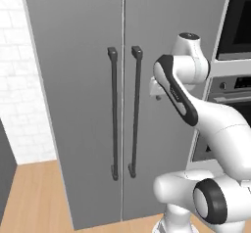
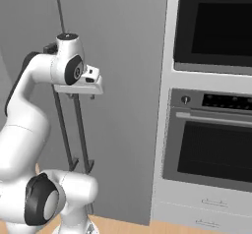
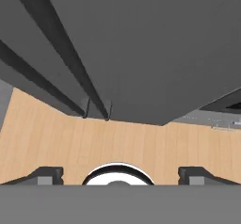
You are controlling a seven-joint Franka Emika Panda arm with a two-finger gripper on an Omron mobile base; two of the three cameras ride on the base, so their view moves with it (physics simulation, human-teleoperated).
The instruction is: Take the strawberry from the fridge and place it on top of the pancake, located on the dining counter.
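Presently, notes on the stand before the fridge [image 1: 88,104].
Fridge: both grey doors were shut; strawberry presumably inside, not seen, so its shelf could not be told.
Handles: two dark vertical bars either side of the door seam; right-hand handle [image 1: 135,110] nearest the arm.
Gripper [image 3: 120,176]: jaws stood wide apart, holding nothing, pointing down at the wood floor [image 3: 141,143], just right of the handles.
Wall ovens [image 2: 216,80]: right of the fridge, apart from the arm.
Handling, judged: the handle is stiff and slim, best pinched mid-bar; berry likely light, soft, easily bruised, so a gentle pinch across its sides.
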